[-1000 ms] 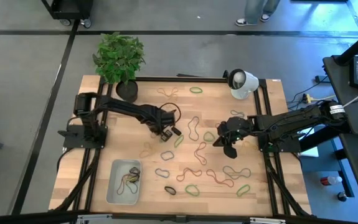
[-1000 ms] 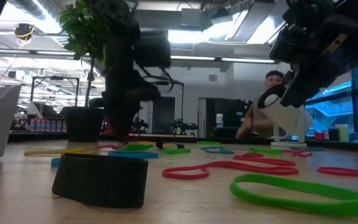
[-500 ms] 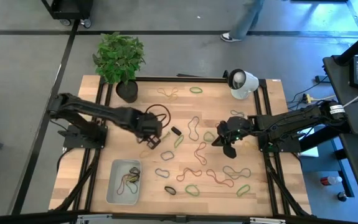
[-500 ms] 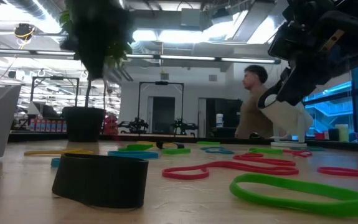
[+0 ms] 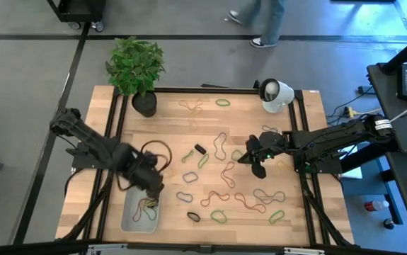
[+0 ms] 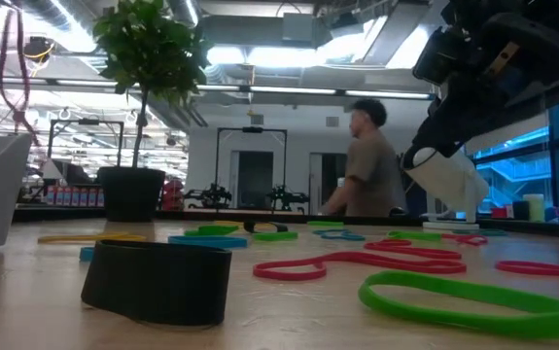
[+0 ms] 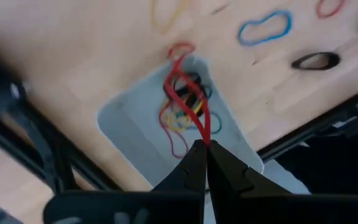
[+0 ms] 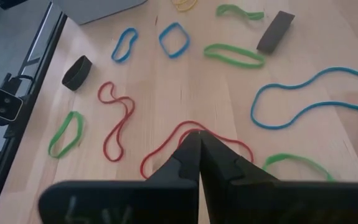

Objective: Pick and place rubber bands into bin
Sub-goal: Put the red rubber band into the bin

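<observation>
Centre left hand [image 7: 205,147], pinched on red rubber band [image 7: 188,93], over bin [image 7: 129,134]; release once loop hangs inside. Right hand [image 8: 198,138] closed, empty, above desk [image 8: 166,81].

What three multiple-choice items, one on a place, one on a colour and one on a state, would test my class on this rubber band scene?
1. Where is the left gripper?
A. over the bin
B. beside the plant pot
C. at the table's right edge

2. What colour is the rubber band that the left gripper holds?
A. blue
B. red
C. green

3. How are the right gripper fingers?
A. wide open
B. shut on a black band
C. shut, holding nothing

Answers:
1 A: the high view shows it at the bin's upper rim.
2 B: the left wrist view shows a red loop hanging from the shut fingertips.
3 C: the right wrist view shows the tips together, above the table and gripping no band.
</observation>
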`<state>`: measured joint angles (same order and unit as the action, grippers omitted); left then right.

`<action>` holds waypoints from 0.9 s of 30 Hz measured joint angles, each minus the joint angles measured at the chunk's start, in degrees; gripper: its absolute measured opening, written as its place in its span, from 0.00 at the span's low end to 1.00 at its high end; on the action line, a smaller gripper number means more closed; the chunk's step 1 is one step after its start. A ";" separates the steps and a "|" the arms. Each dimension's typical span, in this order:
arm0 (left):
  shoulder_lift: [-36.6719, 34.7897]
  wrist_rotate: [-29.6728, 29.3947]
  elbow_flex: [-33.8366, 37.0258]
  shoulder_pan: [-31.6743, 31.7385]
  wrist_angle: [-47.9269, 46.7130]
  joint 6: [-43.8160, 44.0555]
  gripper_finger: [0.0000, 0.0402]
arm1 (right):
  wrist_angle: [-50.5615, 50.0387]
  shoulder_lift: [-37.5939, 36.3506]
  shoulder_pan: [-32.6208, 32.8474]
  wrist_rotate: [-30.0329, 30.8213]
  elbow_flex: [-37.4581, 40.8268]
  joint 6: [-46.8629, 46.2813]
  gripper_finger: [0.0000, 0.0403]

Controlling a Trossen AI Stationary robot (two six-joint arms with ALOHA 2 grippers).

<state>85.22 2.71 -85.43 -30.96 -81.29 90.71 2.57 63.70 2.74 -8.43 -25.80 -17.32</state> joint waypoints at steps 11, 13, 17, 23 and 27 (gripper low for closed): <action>8.04 5.26 0.02 -10.13 5.08 13.50 0.00 | 0.38 0.00 -0.01 0.00 0.00 1.31 0.02; 9.34 6.53 0.02 -11.00 7.68 13.83 0.00 | 0.47 0.00 0.00 0.00 0.00 1.31 0.02; 11.65 7.59 0.02 -12.25 11.41 15.91 0.00 | 0.60 0.00 0.00 0.00 0.00 1.36 0.02; 14.22 4.20 0.02 -13.04 10.39 19.47 0.00 | 0.65 0.00 -0.02 0.00 0.00 1.36 0.02; 16.57 -1.06 0.02 -12.34 4.92 21.54 0.01 | 0.67 0.00 0.00 0.00 0.00 1.05 0.02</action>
<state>101.78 1.65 -85.41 -43.30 -76.37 112.25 3.25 63.70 2.74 -8.43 -25.80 -16.27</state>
